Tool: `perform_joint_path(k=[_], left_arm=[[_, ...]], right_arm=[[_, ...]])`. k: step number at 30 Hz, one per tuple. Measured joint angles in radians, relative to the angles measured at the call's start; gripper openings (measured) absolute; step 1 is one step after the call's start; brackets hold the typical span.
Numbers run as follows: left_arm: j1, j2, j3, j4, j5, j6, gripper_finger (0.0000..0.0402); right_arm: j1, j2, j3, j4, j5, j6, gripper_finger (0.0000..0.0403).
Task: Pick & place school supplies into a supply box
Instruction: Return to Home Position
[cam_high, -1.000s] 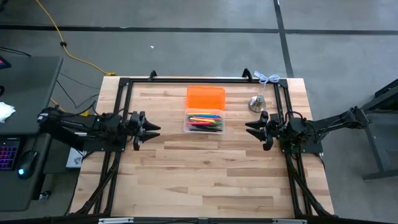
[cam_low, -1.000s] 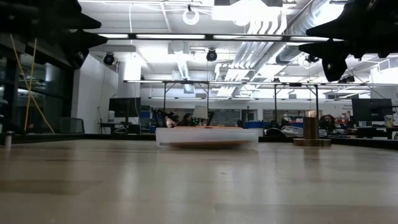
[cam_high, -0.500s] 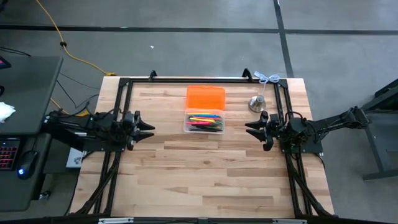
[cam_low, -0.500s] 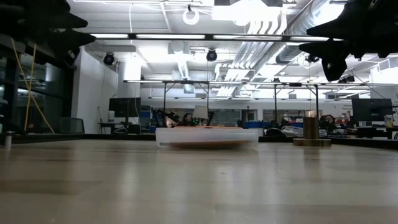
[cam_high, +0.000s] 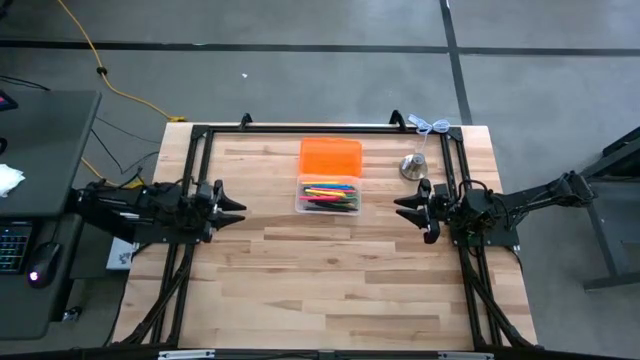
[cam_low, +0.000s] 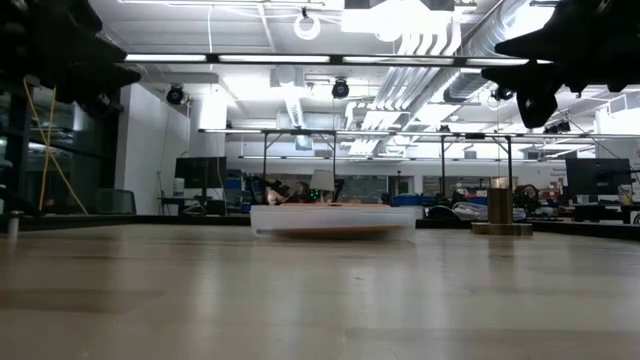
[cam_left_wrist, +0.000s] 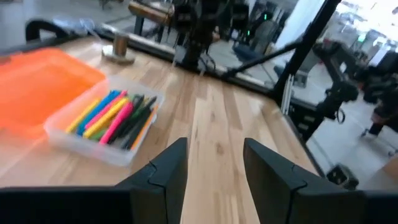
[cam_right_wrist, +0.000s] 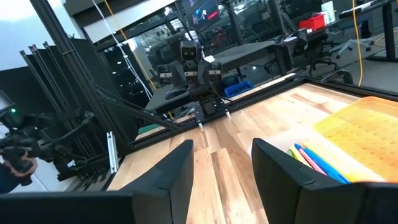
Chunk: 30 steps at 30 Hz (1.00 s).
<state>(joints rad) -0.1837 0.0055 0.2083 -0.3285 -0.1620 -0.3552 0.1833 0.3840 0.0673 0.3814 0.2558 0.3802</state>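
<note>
Both grippers, left (cam_high: 232, 204) and right (cam_high: 404, 209), hang open and empty either side of the box (cam_high: 298, 200), about equally near. The pens (cam_high: 330, 193), seemingly all, lie inside, lengthwise between the arms.

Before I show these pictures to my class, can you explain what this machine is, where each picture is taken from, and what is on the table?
It is a robot with two dark arms working at a wooden table. One picture looks straight down on it. One looks level across the tabletop. The other two come from a camera on each wrist, looking past that arm's own fingers. The left hand and the right hand hover at either side of the table, both open and holding nothing. In the middle stands a small clear plastic rectangular box filled with coloured pens and pencils. A bright orange rectangular plastic piece lies right beside it, and a small silver bell stands near the right hand.
</note>
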Motion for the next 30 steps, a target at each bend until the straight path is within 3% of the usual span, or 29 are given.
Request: perform_joint_path(k=[6, 13, 24, 30], left_arm=[[0.0, 0.001, -0.063, 0.033, 0.041, -0.008, 0.0182], [0.0, 0.001, -0.082, 0.031, 0.07, -0.009, 0.0182], [0.0, 0.001, -0.082, 0.003, 0.09, 0.004, 0.0182], [0.0, 0.001, -0.082, -0.005, 0.085, 0.01, 0.0182]], right_arm=[[-0.005, 0.0, 0.0, 0.005, -0.006, -0.021, 0.014], [-0.036, 0.0, 0.0, 0.005, -0.248, -0.017, 0.014], [-0.107, -0.131, 0.0, 0.004, -0.263, -0.115, 0.014], [-0.114, -0.257, 0.0, -0.141, -0.263, -0.098, 0.014]])
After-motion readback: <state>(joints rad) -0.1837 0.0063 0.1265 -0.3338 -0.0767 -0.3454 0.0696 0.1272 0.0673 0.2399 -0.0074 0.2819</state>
